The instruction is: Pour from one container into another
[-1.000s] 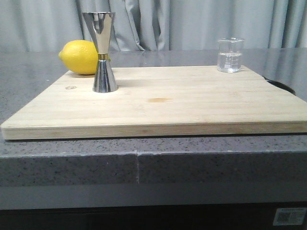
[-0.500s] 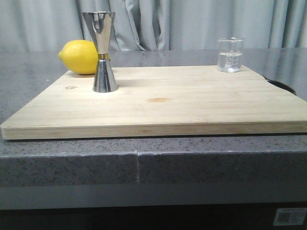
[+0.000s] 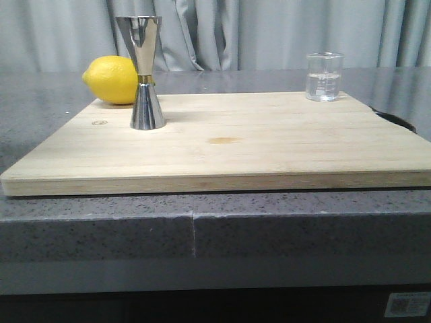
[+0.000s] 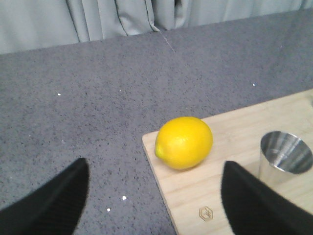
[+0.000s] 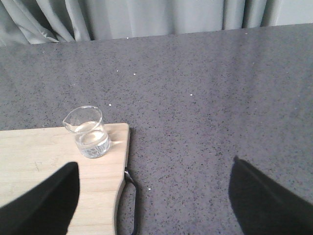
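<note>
Left gripper (image 4: 151, 205): visible only in the left wrist view, its two black fingers (image 4: 54, 203) spread wide with nothing between them, hovering above the dark grey speckled stone desk (image 3: 40, 94) and the near left corner of the pale rectangular wooden cutting board (image 3: 269, 145). The board lies flat on the desk and carries all three items. Oval yellow lemon (image 3: 112, 80): resting at the board's far left corner, about 10 o'clock from the board's centre, just behind and beside the jigger. Tall shiny steel hourglass-shaped double jigger with a gold-tinted waist (image 3: 143, 74): standing upright on the board, at about 9 o'clock from centre; its open upper cup shows in the left wrist view (image 4: 285, 156). Small clear glass beaker with flared rim and white graduation marks (image 3: 324, 77): standing upright at the board's far right corner, about 2 o'clock from centre, well apart from the jigger, with clear liquid in its lower part. Right gripper (image 5: 151, 200): seen only in the right wrist view, fingers (image 5: 264, 198) parted wide and holding nothing, apart from the beaker (image 5: 88, 132). A black handle loop (image 5: 131, 200) shows at the board's right edge. Grey curtains (image 3: 269, 33) hang behind the desk.
</note>
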You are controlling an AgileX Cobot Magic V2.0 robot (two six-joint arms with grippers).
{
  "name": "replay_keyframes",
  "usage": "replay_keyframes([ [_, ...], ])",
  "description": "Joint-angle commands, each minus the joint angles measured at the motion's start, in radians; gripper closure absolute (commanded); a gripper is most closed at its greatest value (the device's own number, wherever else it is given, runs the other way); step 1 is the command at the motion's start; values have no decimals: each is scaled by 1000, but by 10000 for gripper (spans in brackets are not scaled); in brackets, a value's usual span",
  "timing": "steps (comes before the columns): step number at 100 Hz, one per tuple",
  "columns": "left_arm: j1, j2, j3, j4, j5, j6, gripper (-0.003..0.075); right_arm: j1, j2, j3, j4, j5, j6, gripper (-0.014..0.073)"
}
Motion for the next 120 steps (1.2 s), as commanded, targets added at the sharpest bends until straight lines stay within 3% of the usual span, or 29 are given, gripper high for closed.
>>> replay_keyframes([
  [1, -6, 3, -37, -36, -137, 10, 11, -2, 5, -39, 3, -90, -1, -1],
  [15, -6, 25, -37, -141, -211, 25, 44, -2, 26, -39, 3, -90, -1, -1],
  [37, -26, 53, 8, -167, -208, 304, 57, -2, 47, -39, 3, -78, -1, -1],
  [50, -28, 55, 98, -347, -210, 496, 57, -2, 61, -39, 3, -76, -1, -1],
  [60, -28, 55, 167, -544, -197, 724, 57, -2, 71, -39, 3, -76, -1, -1],
  [84, -28, 61, 271, -1165, 53, 1406, 57, -2, 93, -39, 3, -62, -1, -1],
  [120, -28, 282, 280, -1371, 448, 1638, 57, -2, 93, -39, 3, -55, -3, -1],
])
